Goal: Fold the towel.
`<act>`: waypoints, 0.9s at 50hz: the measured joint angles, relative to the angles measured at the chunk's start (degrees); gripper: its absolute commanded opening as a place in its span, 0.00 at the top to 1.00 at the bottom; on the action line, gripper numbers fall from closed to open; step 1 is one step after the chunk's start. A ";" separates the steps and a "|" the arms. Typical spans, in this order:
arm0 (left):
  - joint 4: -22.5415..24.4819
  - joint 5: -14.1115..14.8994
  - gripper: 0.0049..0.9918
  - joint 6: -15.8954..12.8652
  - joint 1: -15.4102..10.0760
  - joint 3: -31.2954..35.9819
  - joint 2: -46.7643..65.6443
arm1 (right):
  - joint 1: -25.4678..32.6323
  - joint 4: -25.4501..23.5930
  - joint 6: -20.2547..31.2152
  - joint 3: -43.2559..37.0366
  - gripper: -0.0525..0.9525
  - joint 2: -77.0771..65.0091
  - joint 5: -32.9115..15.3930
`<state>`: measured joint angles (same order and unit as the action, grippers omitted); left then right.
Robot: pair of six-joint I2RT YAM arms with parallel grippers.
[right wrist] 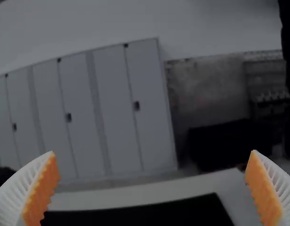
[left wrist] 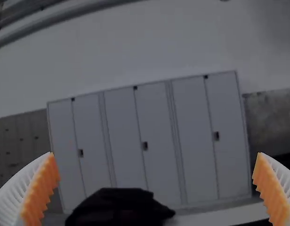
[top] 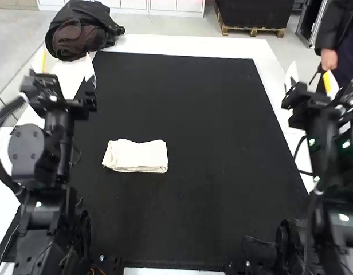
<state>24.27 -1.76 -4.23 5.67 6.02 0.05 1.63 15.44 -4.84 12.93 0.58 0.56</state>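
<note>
A cream towel (top: 136, 156) lies folded into a small, thick rectangle on the black mat, left of the middle in the high view, with layered edges along its near side. My left gripper (top: 65, 66) is up at the left of the mat, beyond and to the left of the towel. At the far right, away from the towel, is my right gripper (top: 312, 83). In the left wrist view the left gripper (left wrist: 157, 188) has its fingers wide apart with nothing between them. The right gripper (right wrist: 152, 188) likewise stands open and holds nothing in the right wrist view.
The black mat (top: 188, 103) covers most of the white table (top: 193, 44). A dark bag (top: 82, 28) rests at the table's far left corner. A person stands beyond the table's right edge, behind the right gripper.
</note>
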 measured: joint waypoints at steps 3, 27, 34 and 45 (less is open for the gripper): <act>1.36 -0.76 0.03 0.44 0.00 -2.32 0.00 | 0.00 4.87 0.57 -3.98 0.04 0.00 -0.52; -19.89 -11.28 0.03 7.43 0.00 -5.70 0.00 | -0.02 -0.96 1.44 -12.57 0.04 0.00 -2.03; -23.69 -11.67 0.03 9.81 0.00 -5.73 0.02 | 0.00 -14.67 2.86 -12.59 0.04 0.02 -2.56; -24.09 -11.80 0.03 12.74 0.00 -5.70 0.02 | 0.00 -15.17 4.90 -12.61 0.04 0.02 -1.81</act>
<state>0.19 -13.56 8.51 5.67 0.32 0.08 1.63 0.27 0.05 0.32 0.60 -1.26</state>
